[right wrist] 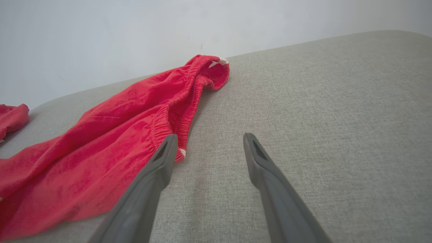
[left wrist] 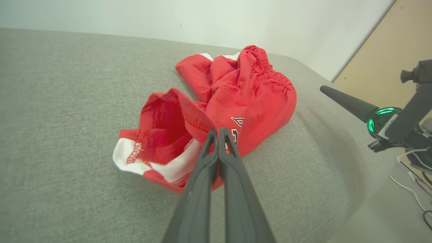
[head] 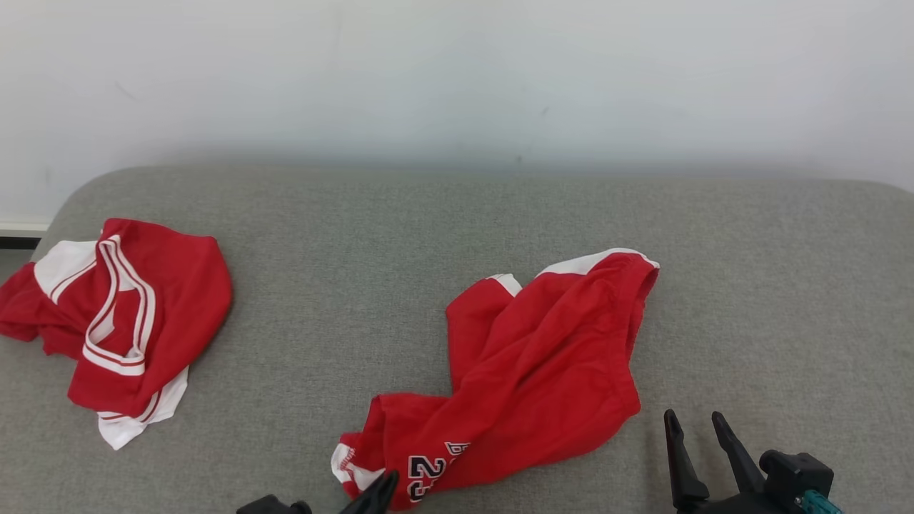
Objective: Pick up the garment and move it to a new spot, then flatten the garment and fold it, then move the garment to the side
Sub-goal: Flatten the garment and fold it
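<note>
Left wrist view is showing the left gripper (left wrist: 218,130) pinching shut on a hem fold of the red shorts (left wrist: 243,91), which are lying crumpled on the grey cushion (left wrist: 67,101). The right gripper (right wrist: 209,138) is hovering with jaws spread wide, one finger just beside the elastic waistband. A red-and-white jersey (head: 136,314) is lying well apart, toward the cushion's left end.
</note>
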Tool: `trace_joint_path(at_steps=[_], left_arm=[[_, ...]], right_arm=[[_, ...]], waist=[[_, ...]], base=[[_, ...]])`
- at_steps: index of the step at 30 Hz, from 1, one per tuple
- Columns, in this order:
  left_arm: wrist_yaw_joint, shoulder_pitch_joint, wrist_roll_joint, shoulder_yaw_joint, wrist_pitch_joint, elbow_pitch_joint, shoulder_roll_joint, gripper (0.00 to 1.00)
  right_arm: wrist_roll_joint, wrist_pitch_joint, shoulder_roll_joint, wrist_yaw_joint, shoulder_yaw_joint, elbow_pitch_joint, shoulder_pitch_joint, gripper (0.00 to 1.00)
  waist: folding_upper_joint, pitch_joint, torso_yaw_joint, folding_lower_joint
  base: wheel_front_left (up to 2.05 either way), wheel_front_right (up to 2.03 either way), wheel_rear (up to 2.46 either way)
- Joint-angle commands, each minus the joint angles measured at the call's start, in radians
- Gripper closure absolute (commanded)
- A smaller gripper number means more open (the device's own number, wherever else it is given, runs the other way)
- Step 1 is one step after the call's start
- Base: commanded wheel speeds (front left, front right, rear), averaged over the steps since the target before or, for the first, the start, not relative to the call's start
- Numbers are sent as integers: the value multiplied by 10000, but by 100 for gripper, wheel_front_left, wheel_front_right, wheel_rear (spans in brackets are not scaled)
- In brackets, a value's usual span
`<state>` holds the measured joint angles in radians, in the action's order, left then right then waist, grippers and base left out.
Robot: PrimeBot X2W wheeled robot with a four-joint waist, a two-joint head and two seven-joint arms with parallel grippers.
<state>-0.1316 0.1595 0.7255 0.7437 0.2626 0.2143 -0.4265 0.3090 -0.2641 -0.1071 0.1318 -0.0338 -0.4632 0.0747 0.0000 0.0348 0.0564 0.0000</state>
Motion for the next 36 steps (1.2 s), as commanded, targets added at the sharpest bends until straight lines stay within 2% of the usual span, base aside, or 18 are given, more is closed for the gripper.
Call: trace_joint_path(at_steps=[1,10,13,17,18,19,20,23,28,32,36], left_arm=[[21,-294,193,-25,22,-334,-65,100],[21,-1450,1922,283,-204,-2296,-209,100],[34,-1566,2012,346,-297,-2333,-252,100],[216,-1574,1676,625,-444,-1661,-192,100],[253,-1547,1594,712,-486,-1461,-165,80],[246,-1569,1667,721,-472,-1279,-62,53],[266,-1541,1619,728,-440,-1120,-22,0],[236,-1420,1679,613,-308,-926,83,0],[223,-1121,1661,-250,-74,-1000,-167,0],[316,-668,1162,-839,-3,-710,-432,0],[274,-104,330,-793,9,20,-566,0]], right_arm=[[78,-11,-11,-24,5,13,-195,0],[114,-11,6,-24,67,38,-374,0],[110,-11,12,-24,89,45,-353,0],[116,-11,4,-24,19,-49,-289,0],[132,-11,-15,-24,-1,-66,-264,0],[149,-11,-36,-24,-5,-76,-246,0],[159,-11,-46,-24,-22,-79,-220,0],[181,-11,-107,-24,-8,-76,-185,0],[156,-11,-133,-24,46,-42,-202,0],[119,-11,-86,-24,47,-31,-147,0],[98,-11,-60,-24,-55,-86,35,0]], waist=[[0,-113,111,0],[0,-245,346,0],[0,-231,383,0],[0,-235,378,0],[0,-236,366,0],[0,-239,362,0],[0,-228,339,0],[0,-190,299,0],[0,-93,200,0],[0,26,94,0],[0,179,-104,0]], base=[[0,0,0],[0,0,0],[0,0,0],[0,0,0],[0,0,0],[0,0,0],[0,0,0],[0,0,0],[0,0,0],[0,0,0],[0,0,0]])
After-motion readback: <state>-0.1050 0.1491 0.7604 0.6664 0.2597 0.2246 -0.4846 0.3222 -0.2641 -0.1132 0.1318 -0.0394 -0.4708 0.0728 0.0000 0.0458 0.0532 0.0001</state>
